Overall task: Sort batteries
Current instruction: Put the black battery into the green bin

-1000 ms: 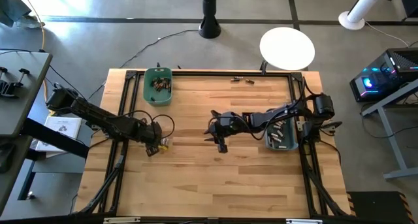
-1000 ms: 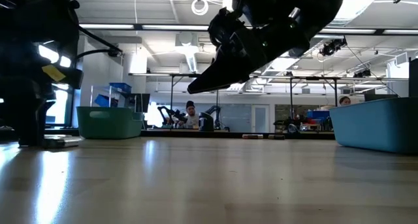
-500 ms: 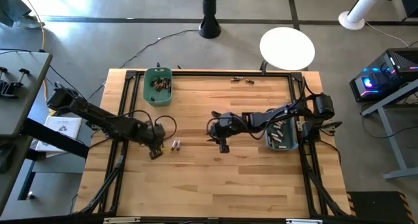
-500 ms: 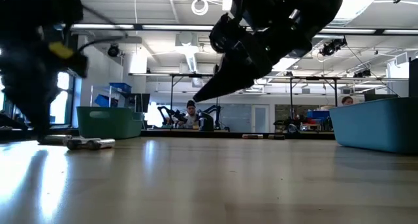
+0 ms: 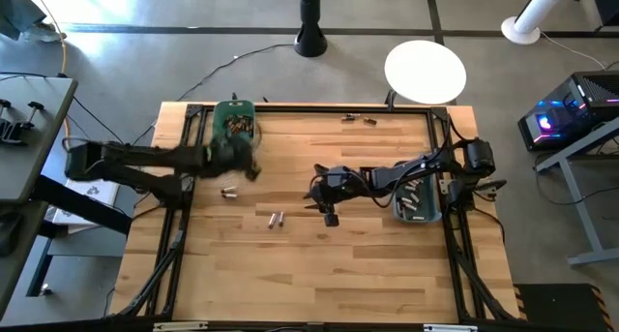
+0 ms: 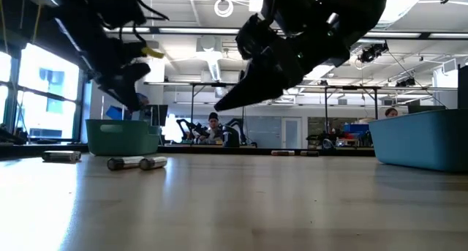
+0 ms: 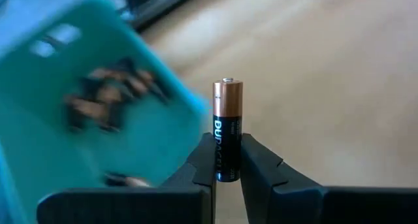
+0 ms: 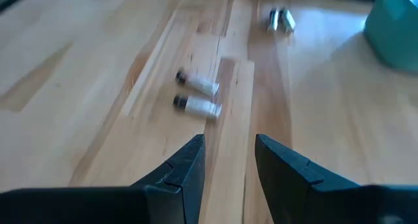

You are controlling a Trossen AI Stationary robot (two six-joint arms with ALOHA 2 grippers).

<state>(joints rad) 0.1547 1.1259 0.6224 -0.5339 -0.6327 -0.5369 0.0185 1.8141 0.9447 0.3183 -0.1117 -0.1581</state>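
My left gripper (image 5: 235, 150) hovers at the near end of the green bin (image 5: 233, 127), shut on a copper-and-black battery (image 7: 227, 129). The bin holds several copper-brown batteries (image 7: 108, 100). My right gripper (image 5: 330, 216) hangs open above mid-table with nothing between its fingers (image 8: 228, 149). Two silvery batteries (image 5: 276, 219) lie side by side on the wood just left of it, seen close in the right wrist view (image 8: 196, 96). Two more batteries lie nearer the left arm. The blue-grey bin (image 5: 416, 201) holds several batteries. My left gripper pinches the battery's black lower half (image 7: 226, 160) between its two fingertips. The battery lies along the fingers and sticks out past them, copper end (image 7: 227, 90) pointing away from the gripper. It is lifted clear of the table, beside the green bin's rim.
A few loose batteries (image 5: 358, 119) lie at the table's far edge. A black frame (image 5: 319, 107) runs round the tabletop. In the low view the green bin (image 6: 121, 137) stands at the left and the blue-grey bin (image 6: 420, 137) at the right, with people in the room behind.
My left gripper has risen from the loose batteries near the table's left side and swung toward the far edge, to the green bin. The two silvery batteries have rolled toward the table's right, and two batteries stay behind nearer the left arm.
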